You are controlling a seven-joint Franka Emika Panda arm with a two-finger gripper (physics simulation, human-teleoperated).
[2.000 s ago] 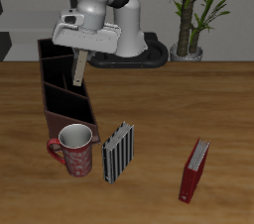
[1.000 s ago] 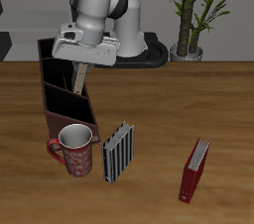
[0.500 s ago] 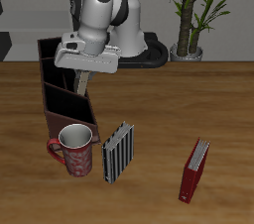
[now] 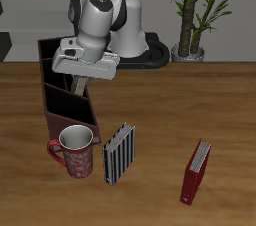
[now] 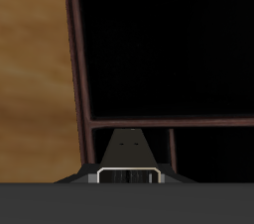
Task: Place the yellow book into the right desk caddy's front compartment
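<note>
Inside right desk caddy [image 4: 67,98]: yellow book [image 4: 77,83].

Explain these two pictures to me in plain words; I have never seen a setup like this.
These are simulator renders of a robot arm at a wooden table. One picture looks at the robot from the front and above; the other comes from a camera on its wrist. The arm's grasping tool hangs over the right desk caddy, a dark box with compartments, gripping the yellow book that points down into it. In the wrist view the caddy looks like a dark hollow. Also on the table: a red mug, a striped book, a red book.
</note>
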